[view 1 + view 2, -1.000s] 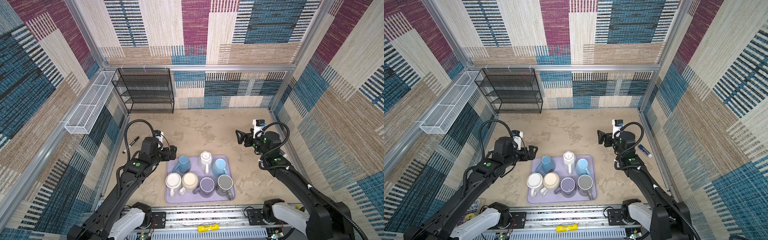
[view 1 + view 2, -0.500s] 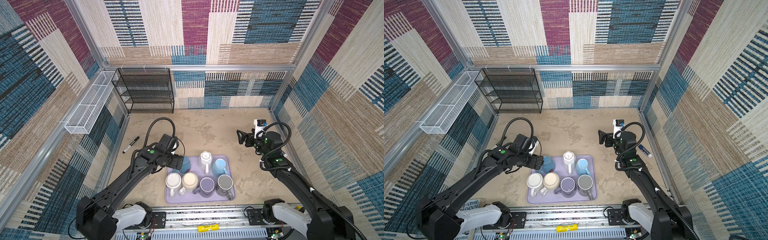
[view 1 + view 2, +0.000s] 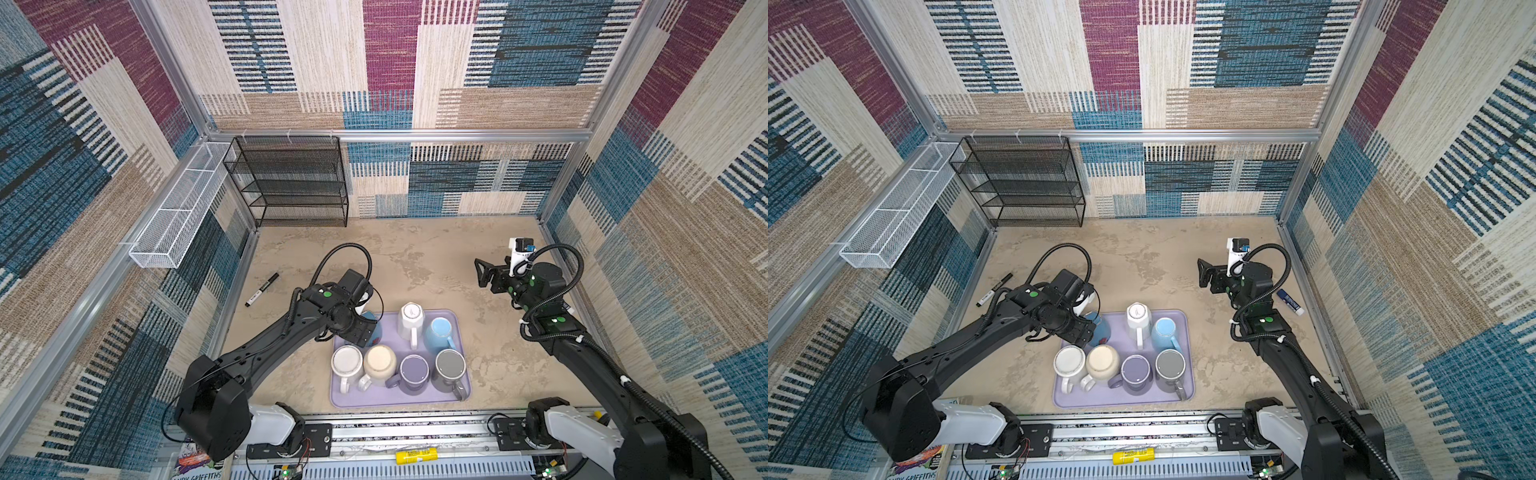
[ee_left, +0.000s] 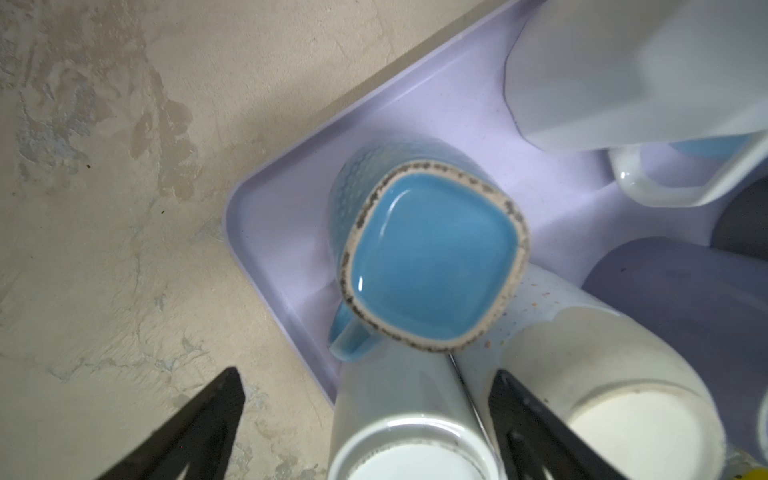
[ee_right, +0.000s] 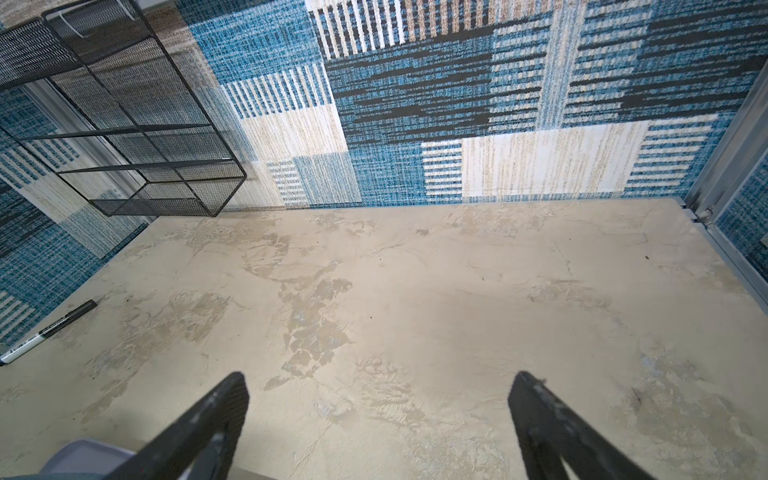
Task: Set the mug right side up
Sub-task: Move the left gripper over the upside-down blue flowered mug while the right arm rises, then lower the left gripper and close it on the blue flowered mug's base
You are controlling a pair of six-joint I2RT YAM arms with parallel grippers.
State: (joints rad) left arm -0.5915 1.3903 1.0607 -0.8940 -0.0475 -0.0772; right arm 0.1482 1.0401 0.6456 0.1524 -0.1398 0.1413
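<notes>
Seven mugs (image 3: pixel 450 363) crowd one lilac plastic tray (image 3: pixel 399 400), three at the back and four in front. There are two black pincers. The left pincer (image 4: pixel 365 374) hangs just above the blue mug (image 4: pixel 432 257), which sits upside down in the tray's back-left corner. It is glossy, with dimpled sides and a rounded-square base ringed by rough bare clay. The jaws are spread wide and grip nothing. The right pincer (image 5: pixel 380 376), also wide and empty, is over the mottled beige table (image 5: pixel 415 291), well apart from the tray. One marker (image 3: pixel 262 289) lies near one black mesh rack (image 3: pixel 291 183).
</notes>
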